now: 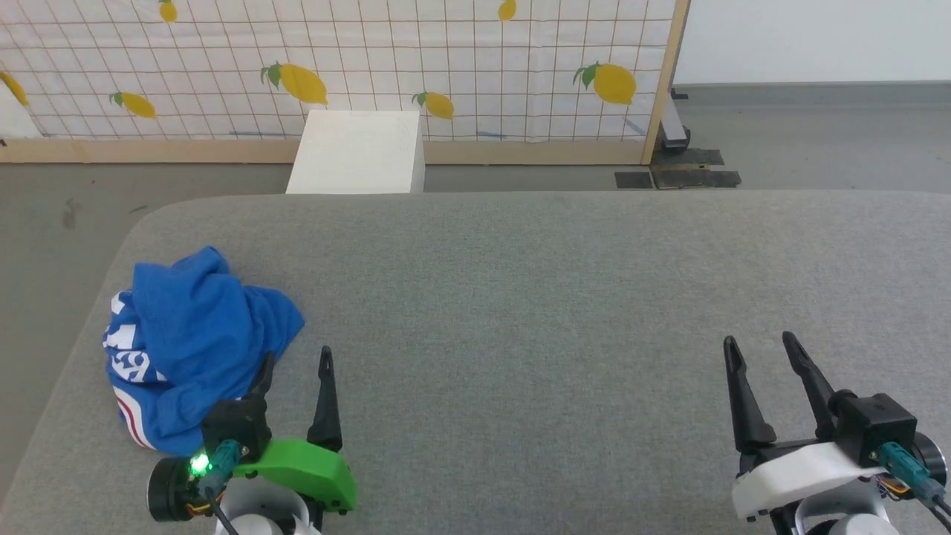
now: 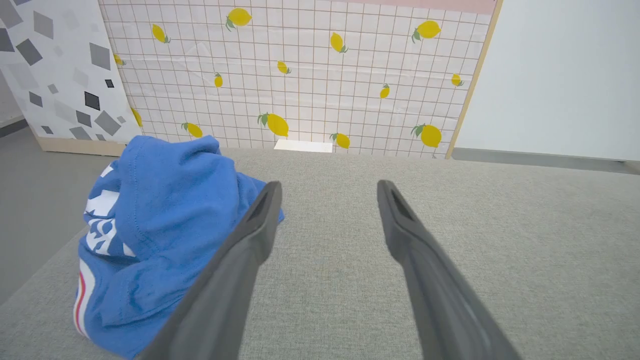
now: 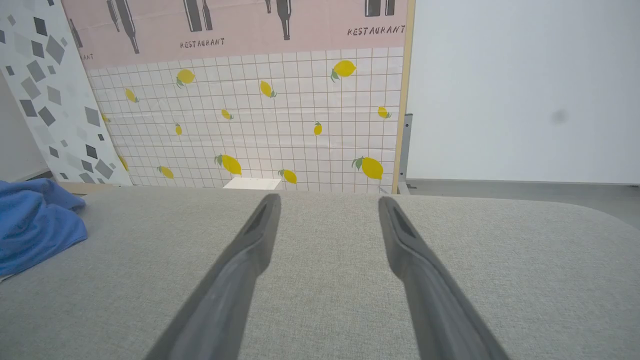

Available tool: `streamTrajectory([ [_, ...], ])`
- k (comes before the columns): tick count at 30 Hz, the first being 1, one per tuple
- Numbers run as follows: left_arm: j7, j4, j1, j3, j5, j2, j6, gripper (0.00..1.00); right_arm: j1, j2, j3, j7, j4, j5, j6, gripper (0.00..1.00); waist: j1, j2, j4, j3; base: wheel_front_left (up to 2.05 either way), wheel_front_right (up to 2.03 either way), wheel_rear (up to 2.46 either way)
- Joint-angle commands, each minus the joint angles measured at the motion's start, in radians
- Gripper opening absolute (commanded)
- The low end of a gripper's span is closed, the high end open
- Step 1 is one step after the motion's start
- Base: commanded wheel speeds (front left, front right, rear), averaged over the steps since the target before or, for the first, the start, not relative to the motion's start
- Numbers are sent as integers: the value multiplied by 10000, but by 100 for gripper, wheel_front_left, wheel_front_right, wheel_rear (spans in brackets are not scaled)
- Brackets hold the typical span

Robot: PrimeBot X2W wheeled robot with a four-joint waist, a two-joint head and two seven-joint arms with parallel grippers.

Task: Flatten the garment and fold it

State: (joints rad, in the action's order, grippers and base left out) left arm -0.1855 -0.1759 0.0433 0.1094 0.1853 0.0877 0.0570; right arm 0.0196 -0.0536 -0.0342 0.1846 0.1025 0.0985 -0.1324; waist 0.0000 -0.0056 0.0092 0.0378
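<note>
Garment (image 1: 189,342) lies crumpled at lower left, just beside left gripper (image 1: 296,357), well apart from right gripper (image 1: 760,339); both spread wide, empty.

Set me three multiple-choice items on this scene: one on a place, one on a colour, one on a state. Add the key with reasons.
1. Where on the pad does the shirt lie?
A. its left end
B. its middle
C. its right end

2. What colour is the shell behind the left pincer?
A. white
B. green
C. red

3. How do the left pincer and the right pincer stand?
A. both shut
B. left shut on the shirt
C. both open, empty

Key:
1 A, the shirt sits bunched beside the left pincer, at the pad's left end.
2 B, the head view shows the shell bright green.
3 C, each wrist view shows spread fingers with nothing gripped between them.
</note>
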Motion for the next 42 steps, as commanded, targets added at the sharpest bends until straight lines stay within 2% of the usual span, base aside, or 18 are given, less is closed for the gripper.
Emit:
streamTrajectory([
  [1,-98,-75,225,50,171,69,92,100,28,24,-34,111,51,83,13,100,0,42,39,-6,0,0,0],
  [4,-162,-136,313,126,221,58,116,100,89,25,-107,174,51,68,13,100,0,43,273,-31,0,0,0],
  [5,-221,-188,432,230,245,41,104,100,158,26,-214,233,12,54,13,100,0,44,718,-75,0,0,0],
  [10,-326,-220,494,278,280,86,159,100,190,28,-293,337,38,80,14,100,0,47,1819,-157,0,0,0],
  [19,-512,-292,327,230,430,289,268,100,141,30,-306,523,120,223,15,100,0,51,4272,-156,0,0,0],
  [27,-675,-255,88,198,600,367,396,100,48,33,-221,685,314,315,16,100,0,54,5929,-153,0,0,0],
  [33,-763,-296,-33,171,697,354,392,100,-26,34,-161,772,467,365,17,100,0,56,6536,-150,0,0,0],
  [42,-763,-231,-52,120,683,294,367,100,-94,34,-85,772,521,437,17,100,0,56,6344,-238,0,0,0],
])
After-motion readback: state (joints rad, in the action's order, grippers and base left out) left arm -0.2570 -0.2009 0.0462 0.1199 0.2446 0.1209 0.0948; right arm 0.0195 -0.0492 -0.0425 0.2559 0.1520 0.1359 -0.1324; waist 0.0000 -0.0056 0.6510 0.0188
